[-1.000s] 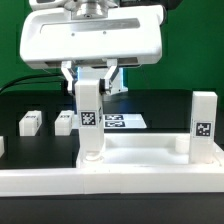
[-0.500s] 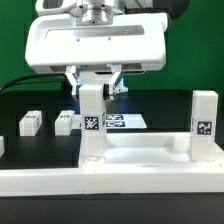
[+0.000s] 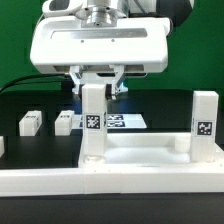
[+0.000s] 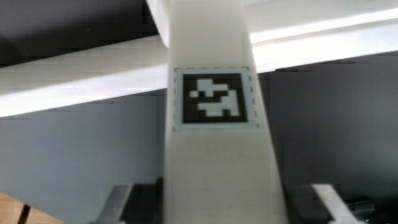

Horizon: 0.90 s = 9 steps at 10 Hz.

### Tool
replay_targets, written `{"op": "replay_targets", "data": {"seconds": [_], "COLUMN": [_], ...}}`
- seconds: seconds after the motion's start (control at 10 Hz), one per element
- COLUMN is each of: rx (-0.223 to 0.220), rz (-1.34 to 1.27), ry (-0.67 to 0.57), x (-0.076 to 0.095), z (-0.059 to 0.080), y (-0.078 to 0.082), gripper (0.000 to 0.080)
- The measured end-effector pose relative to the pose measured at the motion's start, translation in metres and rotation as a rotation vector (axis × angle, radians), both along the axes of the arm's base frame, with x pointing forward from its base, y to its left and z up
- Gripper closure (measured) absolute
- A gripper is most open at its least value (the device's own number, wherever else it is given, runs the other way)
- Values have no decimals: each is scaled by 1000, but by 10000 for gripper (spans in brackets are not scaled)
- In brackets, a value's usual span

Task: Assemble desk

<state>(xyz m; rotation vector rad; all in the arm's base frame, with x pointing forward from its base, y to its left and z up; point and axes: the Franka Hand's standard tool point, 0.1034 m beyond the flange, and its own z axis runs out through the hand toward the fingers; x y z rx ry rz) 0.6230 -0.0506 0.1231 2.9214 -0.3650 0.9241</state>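
The desk panel (image 3: 140, 165) lies white and rimmed across the front of the table. One white leg (image 3: 92, 125) with a black-and-white tag stands upright in its corner socket at the exterior view's left. My gripper (image 3: 97, 82) reaches down to it at a slant, shut on the leg's top, a finger down each side. In the wrist view the leg (image 4: 214, 150) fills the middle between the fingers (image 4: 128, 200), with my gripper (image 4: 222, 205) around its near end. Another tagged leg (image 3: 205, 125) stands upright at the panel's corner on the exterior view's right.
Two short white legs (image 3: 30, 122) (image 3: 64, 121) lie loose on the black table at the exterior view's left. The marker board (image 3: 128, 121) lies flat behind the panel. A green wall stands behind.
My gripper and the top of the held leg have shifted slightly toward the exterior view's right. The jaws keep the same width.
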Motion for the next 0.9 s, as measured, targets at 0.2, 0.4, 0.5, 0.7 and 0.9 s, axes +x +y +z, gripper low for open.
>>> {"op": "replay_targets", "data": {"seconds": [0.2,0.4,0.5,0.7,0.9], "rx": [0,0,0,0,0], "rz": [0,0,0,0,0], "ry": [0,0,0,0,0], "x": [0,0,0,0,0], "z": [0,0,0,0,0], "y": [0,0,0,0,0], "gripper": [416,186,186,157,150]}}
